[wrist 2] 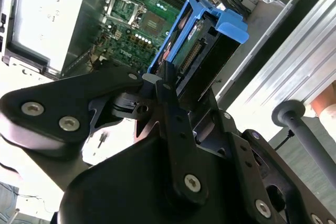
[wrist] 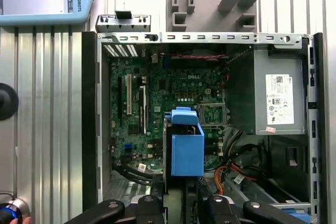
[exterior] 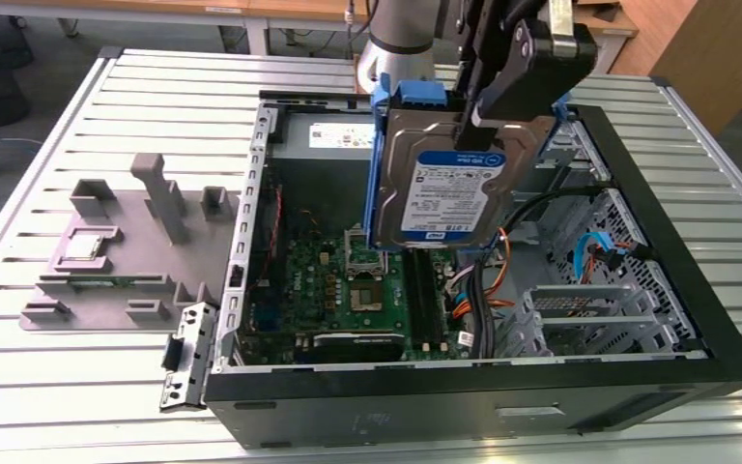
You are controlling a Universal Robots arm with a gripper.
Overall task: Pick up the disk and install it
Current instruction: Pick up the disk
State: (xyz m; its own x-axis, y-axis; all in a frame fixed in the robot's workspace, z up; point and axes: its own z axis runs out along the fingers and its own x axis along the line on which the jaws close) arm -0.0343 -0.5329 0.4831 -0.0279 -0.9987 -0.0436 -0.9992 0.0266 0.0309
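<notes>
The disk (exterior: 442, 188) hangs upright in its blue carrier, clamped at its upper end by the end effector (exterior: 485, 126). It is above the motherboard (exterior: 345, 285) of the open computer case (exterior: 713, 333) on the worktop (exterior: 74, 387), probably held high to clear the case walls.

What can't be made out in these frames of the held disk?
Exterior view: the disk hides the case interior behind it; the upper edge cuts off the hand.
Second wrist view: the hand covers the disk's near end.
First wrist view: the disk's label faces away.
</notes>
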